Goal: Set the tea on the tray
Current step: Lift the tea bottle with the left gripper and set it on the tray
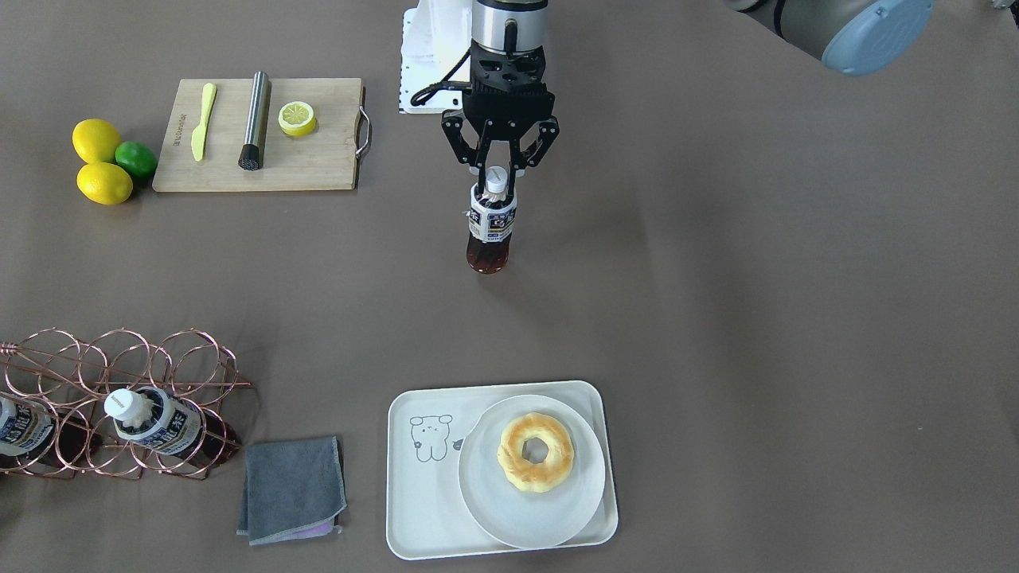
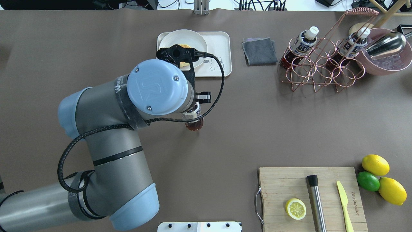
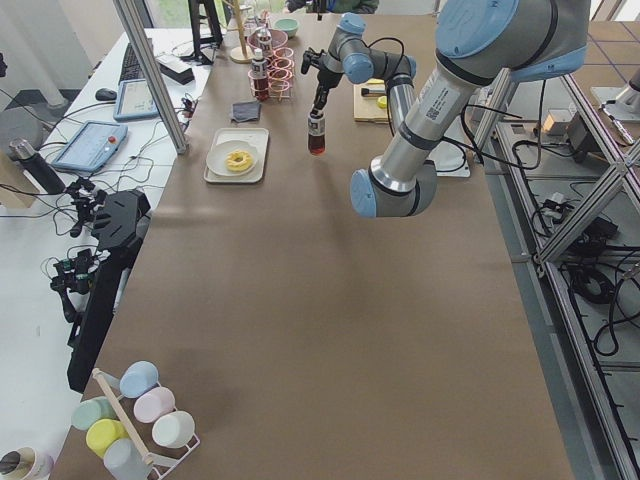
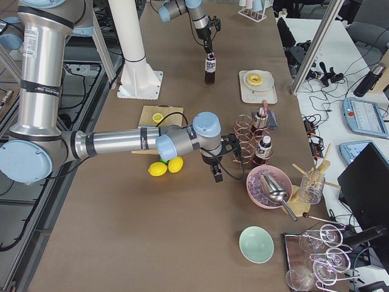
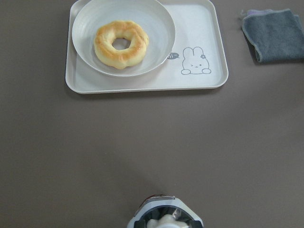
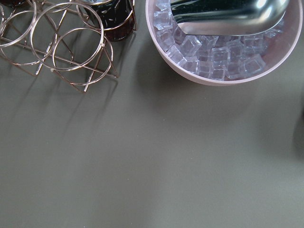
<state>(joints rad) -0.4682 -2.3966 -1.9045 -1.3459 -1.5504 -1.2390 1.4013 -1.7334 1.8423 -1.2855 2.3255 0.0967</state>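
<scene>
The tea bottle (image 1: 491, 223) is held upright above mid-table, with dark liquid, a white cap and a white-and-navy label. My left gripper (image 1: 497, 171) is shut on its neck just under the cap. The bottle also shows in the overhead view (image 2: 194, 124) under my wrist, and its cap at the bottom of the left wrist view (image 5: 166, 221). The cream tray (image 1: 422, 509) with the cartoon lies ahead of it near the far edge (image 5: 199, 28). My right gripper (image 4: 217, 173) hangs near the wire rack; it is open.
A white plate (image 1: 549, 517) with a doughnut (image 1: 535, 451) fills one side of the tray. A grey cloth (image 1: 293, 487) and a copper rack (image 1: 119, 398) holding more bottles lie beside it. A pink ice bowl (image 6: 223, 47), a cutting board (image 1: 259, 135) and lemons (image 1: 99, 159) are nearby.
</scene>
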